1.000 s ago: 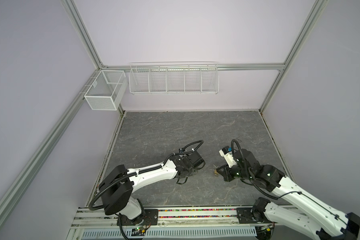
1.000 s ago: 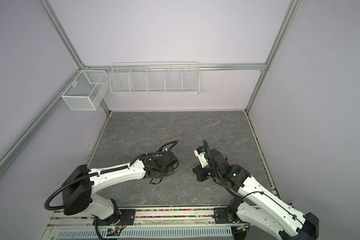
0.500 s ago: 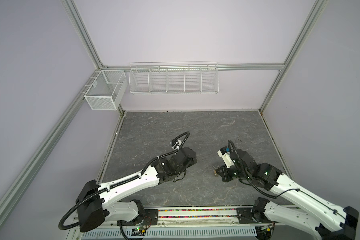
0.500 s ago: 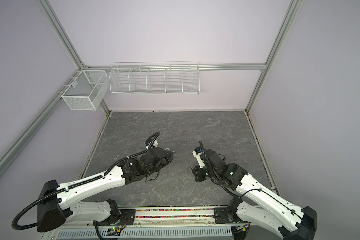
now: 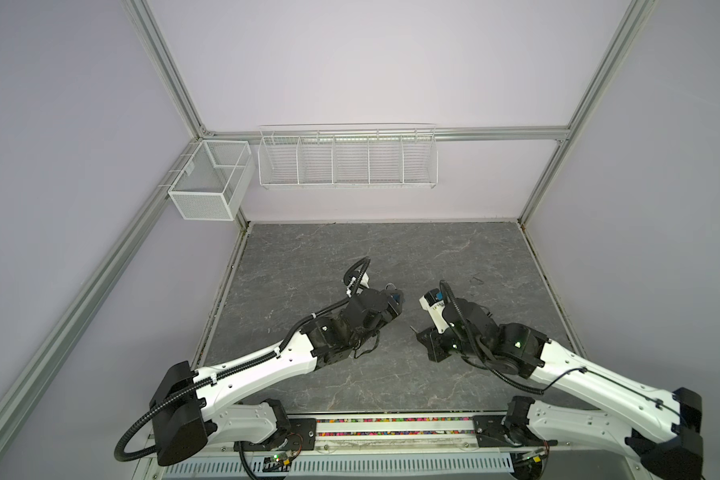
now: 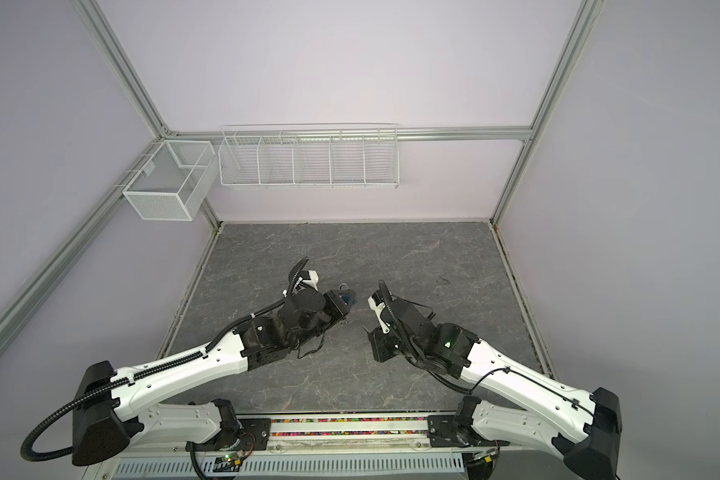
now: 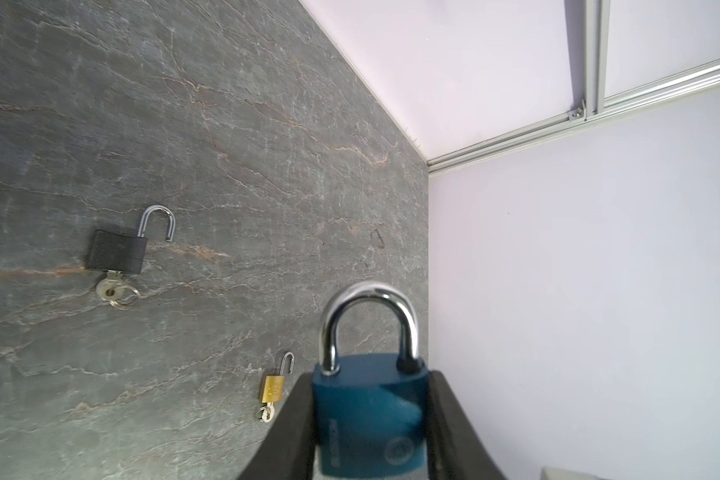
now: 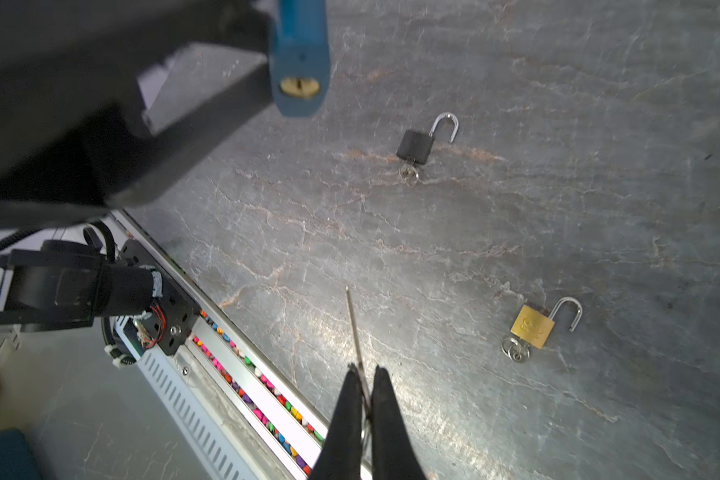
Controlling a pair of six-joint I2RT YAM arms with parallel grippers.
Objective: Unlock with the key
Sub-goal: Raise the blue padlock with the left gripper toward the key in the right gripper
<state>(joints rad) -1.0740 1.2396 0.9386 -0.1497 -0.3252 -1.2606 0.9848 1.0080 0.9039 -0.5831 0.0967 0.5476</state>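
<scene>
Two grippers split the work: the left gripper (image 7: 371, 376) clamps the blue padlock (image 7: 368, 415) between its fingers, keyhole (image 8: 299, 86) facing the key (image 8: 353, 320), which juts beyond the pinched fingers of the right gripper (image 8: 366, 370), ready for insertion.

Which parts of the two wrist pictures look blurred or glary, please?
Left wrist view: the close blue padlock is soft, with glare on its shackle, while the black padlock and brass padlock on the tabletop are sharp. Right wrist view: the blue padlock and the left arm beside it are blurred, and a bright sheen lies on the tabletop near the key.
</scene>
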